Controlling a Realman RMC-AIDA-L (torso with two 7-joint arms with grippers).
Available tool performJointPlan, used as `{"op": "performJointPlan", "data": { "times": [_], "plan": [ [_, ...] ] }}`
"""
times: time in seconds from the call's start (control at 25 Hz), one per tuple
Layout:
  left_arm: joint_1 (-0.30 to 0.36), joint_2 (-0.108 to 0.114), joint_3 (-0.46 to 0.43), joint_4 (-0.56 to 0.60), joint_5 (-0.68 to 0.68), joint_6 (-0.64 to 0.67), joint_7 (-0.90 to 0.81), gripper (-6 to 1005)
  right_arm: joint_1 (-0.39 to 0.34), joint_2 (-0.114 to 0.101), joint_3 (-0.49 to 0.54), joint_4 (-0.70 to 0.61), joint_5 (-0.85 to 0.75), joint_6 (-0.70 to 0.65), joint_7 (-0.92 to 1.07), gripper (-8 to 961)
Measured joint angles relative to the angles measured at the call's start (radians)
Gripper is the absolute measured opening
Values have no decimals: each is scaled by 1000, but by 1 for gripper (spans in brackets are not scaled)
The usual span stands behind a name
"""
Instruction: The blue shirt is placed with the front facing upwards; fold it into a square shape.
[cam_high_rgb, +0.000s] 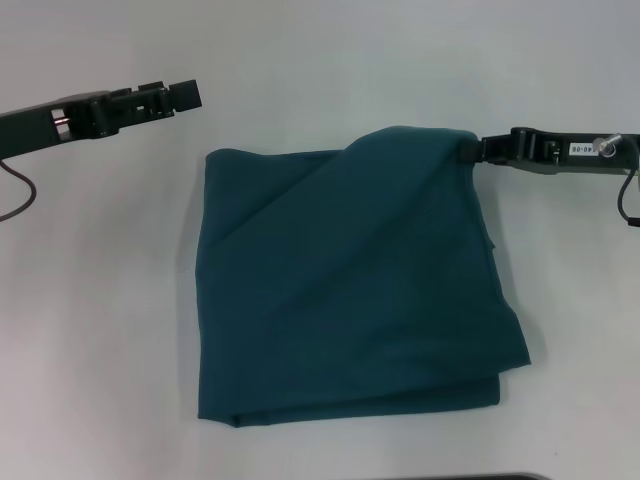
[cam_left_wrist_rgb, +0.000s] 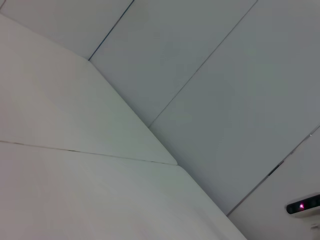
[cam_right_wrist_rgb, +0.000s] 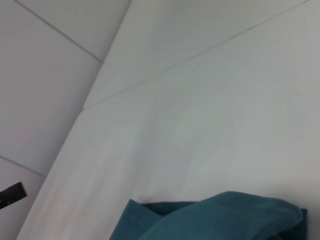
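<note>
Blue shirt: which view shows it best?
The head view: the whole folded blue shirt lies on the table, its far right corner at the right pincer. The right wrist view catches only one edge; the left wrist view shows none.

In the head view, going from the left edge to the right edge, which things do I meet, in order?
Left hand → blue shirt → right hand, which grips the shirt's far right corner.
</note>
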Motion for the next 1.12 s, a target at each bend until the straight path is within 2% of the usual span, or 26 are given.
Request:
{"op": "performJointPlan", "data": {
  "times": [0.12, 0.44, 0.76, 0.92, 1.12],
  "plan": [
    [0, 4, 0, 3, 0, -1, -1, 951, 0, 3, -1, 0, 0, 8, 0, 15],
    [0, 11, 0, 10, 0, -7, 1, 951, -25, -1, 10, -3, 6, -50, -5, 168],
    [2, 8, 0, 9, 0, -6, 4, 951, -89, -33, 37, -25, 94, -181, -54, 414],
    [1, 5, 0, 9, 0, -2, 5, 950, -100, -35, 46, -48, 140, -232, -103, 500],
    [5, 3, -2, 9, -5, -7, 6, 950, -61, -30, 36, -38, 132, -215, -105, 607]
  ]
}}
